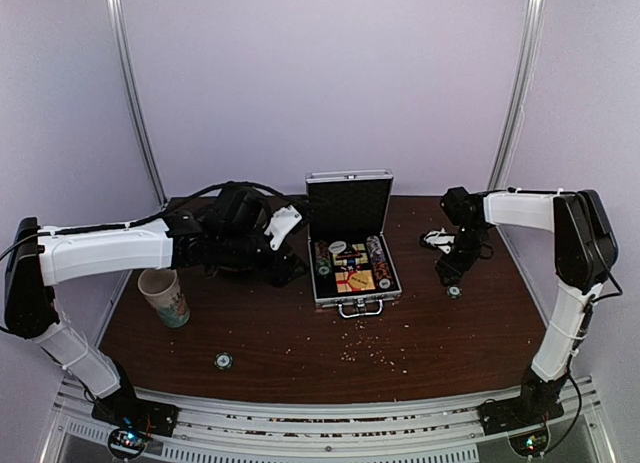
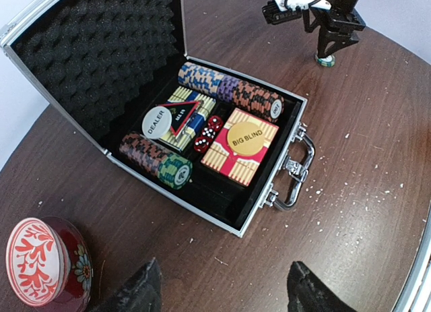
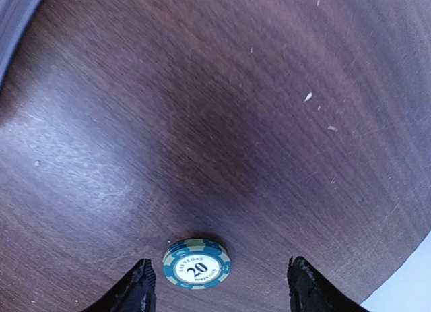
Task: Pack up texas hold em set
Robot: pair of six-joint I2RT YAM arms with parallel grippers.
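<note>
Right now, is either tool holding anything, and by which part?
Nothing. Left tool open and empty; right tool open over the teal chip on the table.

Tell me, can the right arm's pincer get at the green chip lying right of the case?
Probably yes: the open right pincer hangs just above the green 20 chip, its fingers flanking it, nothing between.

White arms (image 1: 105, 251), black fingers (image 2: 138, 292).
</note>
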